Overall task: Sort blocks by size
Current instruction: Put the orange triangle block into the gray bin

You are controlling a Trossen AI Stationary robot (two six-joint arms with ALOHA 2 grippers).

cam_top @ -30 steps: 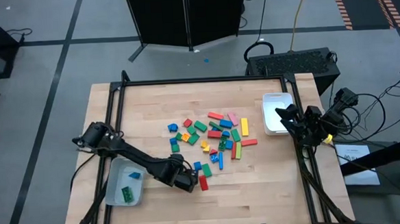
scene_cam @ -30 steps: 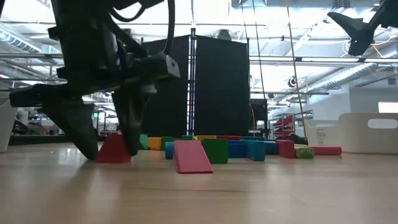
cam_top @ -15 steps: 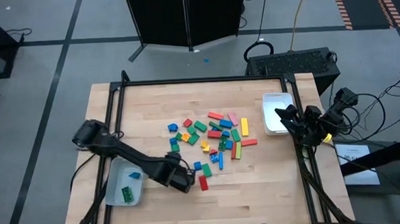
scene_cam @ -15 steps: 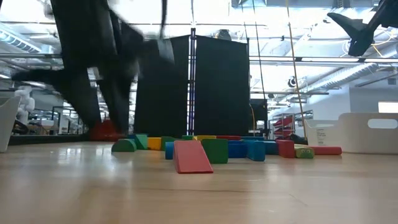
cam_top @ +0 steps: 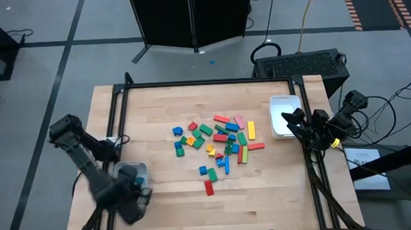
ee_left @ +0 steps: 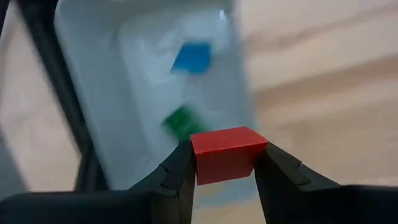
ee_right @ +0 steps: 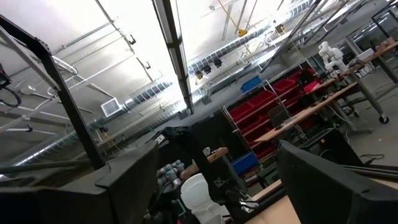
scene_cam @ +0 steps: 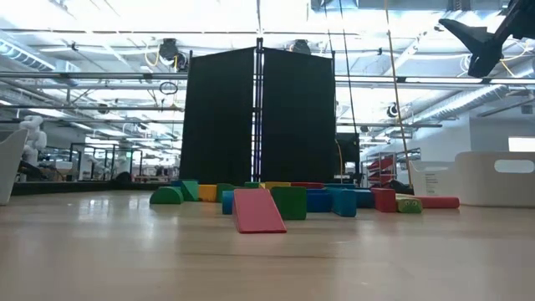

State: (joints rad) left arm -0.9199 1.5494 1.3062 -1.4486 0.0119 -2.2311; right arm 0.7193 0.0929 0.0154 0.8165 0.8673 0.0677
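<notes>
My left gripper (cam_top: 128, 194) hangs over the pale left tray (cam_top: 139, 173) near the table's near-left corner, shut on a small red block (ee_left: 227, 152). The tray (ee_left: 143, 93) holds a blue block (ee_left: 193, 57) and a green block (ee_left: 182, 121). The other blocks (cam_top: 217, 139) lie in a loose heap mid-table, with one red bar (cam_top: 208, 188) nearer the near edge. The heap also shows in the low view (scene_cam: 288, 201). My right gripper (cam_top: 290, 117) waits, open and empty, above the white right tray (cam_top: 282, 104); its fingers stand apart in the right wrist view (ee_right: 217, 186). My left gripper pinches the red block by two opposite sides (ee_left: 198, 163) between its two fingers (ee_left: 177, 174), near their free ends. The fingers point down from above. The block is lifted clear above the tray, its top face about level.
A black frame (cam_top: 190, 84) runs along the table's edges. Bare wood lies between the left tray and the heap (cam_top: 158, 160). The right tray shows as a white wall in the low view (scene_cam: 501, 177).
My left gripper has risen from the table beside the heap with the red block and swung quickly toward the table's left edge, ending over the left tray. It has left the low view. The red block is lifted clear of the table.
</notes>
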